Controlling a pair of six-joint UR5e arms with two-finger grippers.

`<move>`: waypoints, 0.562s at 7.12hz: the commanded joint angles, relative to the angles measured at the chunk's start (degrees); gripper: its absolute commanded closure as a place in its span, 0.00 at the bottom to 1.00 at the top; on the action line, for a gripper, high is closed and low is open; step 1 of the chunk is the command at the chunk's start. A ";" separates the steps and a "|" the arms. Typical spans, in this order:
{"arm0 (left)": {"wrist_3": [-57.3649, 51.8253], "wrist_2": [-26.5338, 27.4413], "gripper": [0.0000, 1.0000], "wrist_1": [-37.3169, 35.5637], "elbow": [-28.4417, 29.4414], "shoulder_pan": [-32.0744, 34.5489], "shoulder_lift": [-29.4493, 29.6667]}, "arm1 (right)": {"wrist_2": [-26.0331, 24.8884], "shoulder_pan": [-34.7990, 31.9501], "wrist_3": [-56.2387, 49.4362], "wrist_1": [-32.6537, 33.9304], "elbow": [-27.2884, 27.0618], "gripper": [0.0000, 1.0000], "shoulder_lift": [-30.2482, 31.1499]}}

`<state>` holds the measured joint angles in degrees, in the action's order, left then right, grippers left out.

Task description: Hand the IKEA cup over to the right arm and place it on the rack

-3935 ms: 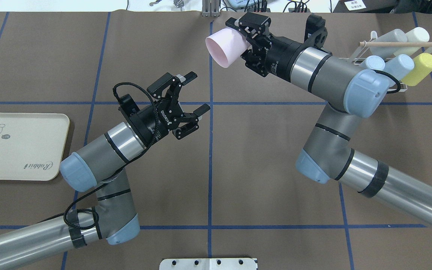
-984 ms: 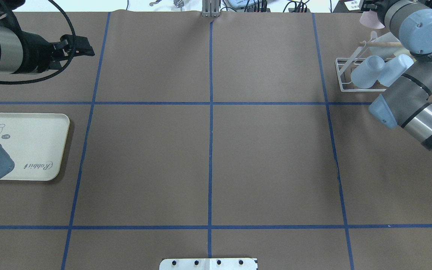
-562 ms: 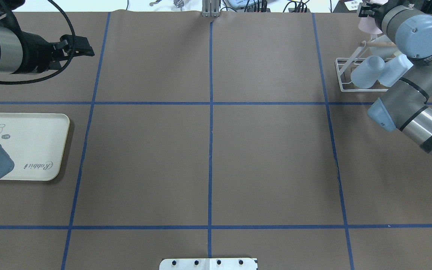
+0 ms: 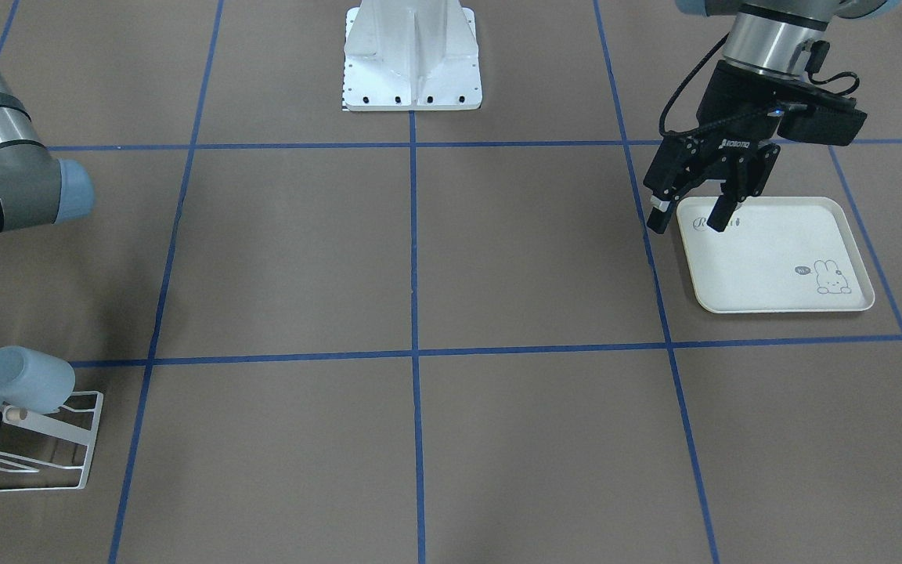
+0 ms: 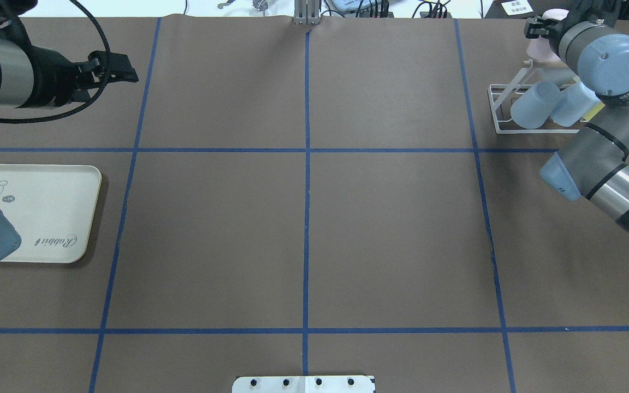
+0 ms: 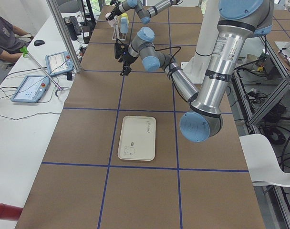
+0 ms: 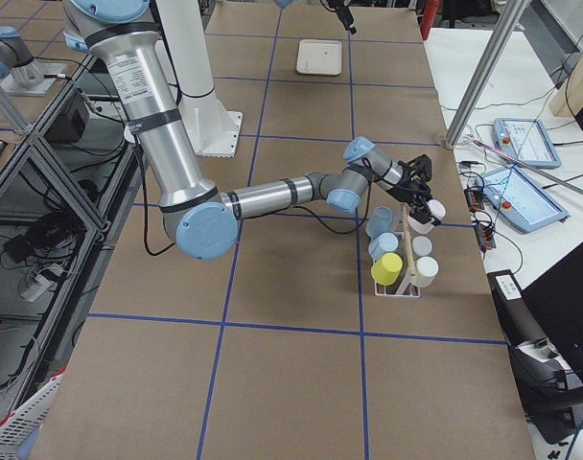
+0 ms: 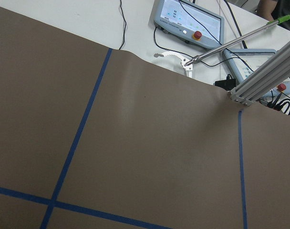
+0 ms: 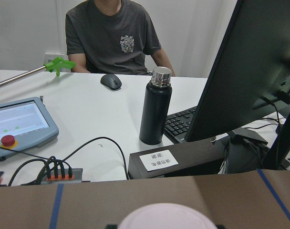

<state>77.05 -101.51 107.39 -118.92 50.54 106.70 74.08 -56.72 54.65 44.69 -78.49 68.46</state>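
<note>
The IKEA cup (image 5: 539, 49) is pale pink and hangs at the far end of the rack (image 5: 503, 117), a white wire frame with a wooden dowel (image 5: 552, 64). My right gripper (image 5: 538, 34) is shut on it, and the right arm's elbow hides much of the rack. In the exterior right view the cup (image 7: 427, 217) sits just above the rack's far prongs. The cup's rim (image 9: 166, 218) fills the bottom of the right wrist view. My left gripper (image 4: 688, 218) hangs open and empty by the far corner of the tray (image 4: 780, 258).
Two pale blue cups (image 5: 535, 103) lie on the rack, with a yellow cup (image 7: 387, 266) and a cream one (image 7: 426, 270) beside them. Beyond the table's far edge are control tablets (image 8: 188, 21), a black bottle (image 9: 154, 107) and a seated person (image 9: 111, 38).
Both arms have left the table's middle. The right arm carried the pink cup to the rack and the left gripper withdrew to the far left. Over the last second the cup shifted slightly at the rack.
</note>
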 commanded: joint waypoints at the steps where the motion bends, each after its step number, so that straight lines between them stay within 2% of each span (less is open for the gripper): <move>1: 0.03 0.00 0.00 0.10 0.00 0.00 0.00 | -0.08 0.73 -0.16 0.05 0.01 1.00 0.09; 2: 0.03 0.00 0.00 0.10 0.00 0.00 0.00 | -0.08 0.83 -0.16 -0.13 0.27 1.00 0.18; 3: 0.12 0.00 0.00 0.10 -0.09 0.00 0.00 | 0.01 0.83 -0.16 -0.21 0.36 0.23 0.10; 4: 0.20 0.00 0.00 0.10 -0.09 0.00 0.00 | -0.25 0.91 -0.25 -0.13 0.44 0.00 0.01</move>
<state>77.16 -101.51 107.49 -118.98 50.54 106.70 74.00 -55.90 54.47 44.55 -78.17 68.55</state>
